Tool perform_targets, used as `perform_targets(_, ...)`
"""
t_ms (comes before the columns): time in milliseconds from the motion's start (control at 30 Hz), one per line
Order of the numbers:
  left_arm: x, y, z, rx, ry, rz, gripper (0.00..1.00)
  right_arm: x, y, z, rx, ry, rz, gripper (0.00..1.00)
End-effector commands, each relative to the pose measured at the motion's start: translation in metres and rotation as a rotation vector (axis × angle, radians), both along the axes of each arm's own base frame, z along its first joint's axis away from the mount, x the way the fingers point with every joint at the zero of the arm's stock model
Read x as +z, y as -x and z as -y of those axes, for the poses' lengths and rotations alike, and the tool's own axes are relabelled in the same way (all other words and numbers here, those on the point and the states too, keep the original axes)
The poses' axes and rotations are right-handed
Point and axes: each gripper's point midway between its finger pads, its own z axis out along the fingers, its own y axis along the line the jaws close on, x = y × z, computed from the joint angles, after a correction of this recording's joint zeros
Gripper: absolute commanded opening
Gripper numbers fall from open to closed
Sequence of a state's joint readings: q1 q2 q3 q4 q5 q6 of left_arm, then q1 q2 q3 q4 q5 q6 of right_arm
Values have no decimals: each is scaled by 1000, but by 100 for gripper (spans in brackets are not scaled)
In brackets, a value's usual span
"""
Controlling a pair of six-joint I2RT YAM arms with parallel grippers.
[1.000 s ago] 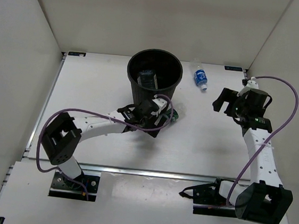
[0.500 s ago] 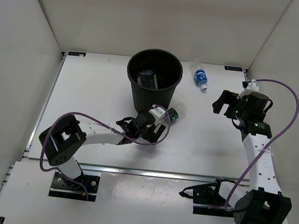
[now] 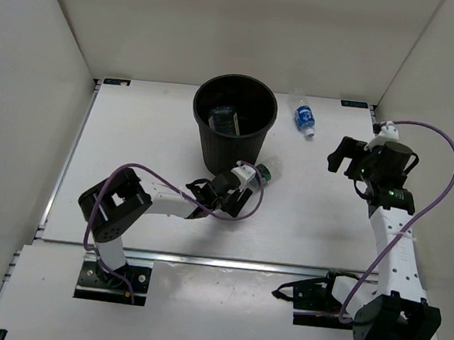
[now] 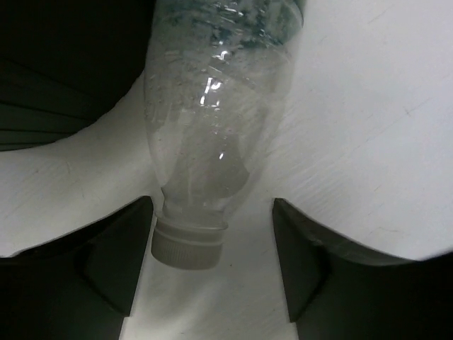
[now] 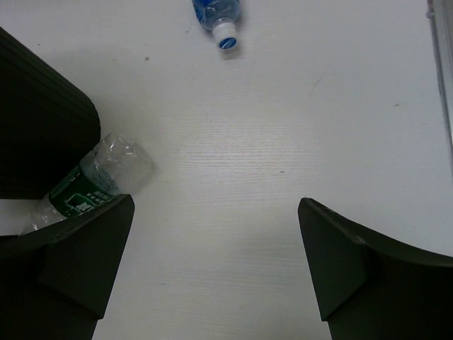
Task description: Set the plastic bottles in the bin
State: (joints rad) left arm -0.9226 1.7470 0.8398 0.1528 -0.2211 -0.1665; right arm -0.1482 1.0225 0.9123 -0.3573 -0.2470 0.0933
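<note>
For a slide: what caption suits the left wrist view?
Open left gripper straddling the cap end of a clear plastic bottle.

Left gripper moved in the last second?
Yes. The left gripper came down by the base of the bin, toward the table.

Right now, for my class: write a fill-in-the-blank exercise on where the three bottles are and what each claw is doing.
1. The bin holds ____ bottle.
2. The bottle by the bin's base, its cap between the fingers of the open left claw, has a ____ label.
3. Seen from the top camera, the blue-labelled bottle lies on the table to the ____ of the bin.
4. The open right claw holds ____.

Missing words: one; green; right; nothing.
</note>
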Motion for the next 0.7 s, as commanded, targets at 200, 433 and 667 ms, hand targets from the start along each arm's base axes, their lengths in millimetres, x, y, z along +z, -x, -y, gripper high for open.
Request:
perform_targets(200,29,-9,23,-37,92,46,45,19,9,47,-224,134,67,99)
perform_targets(433,49,0,41,-101,106,71,12,4,43,94,-490,111,7,99)
perform_targets(667,128,20,63,-213,210,87,0,7,46,92,-501,167,1,99)
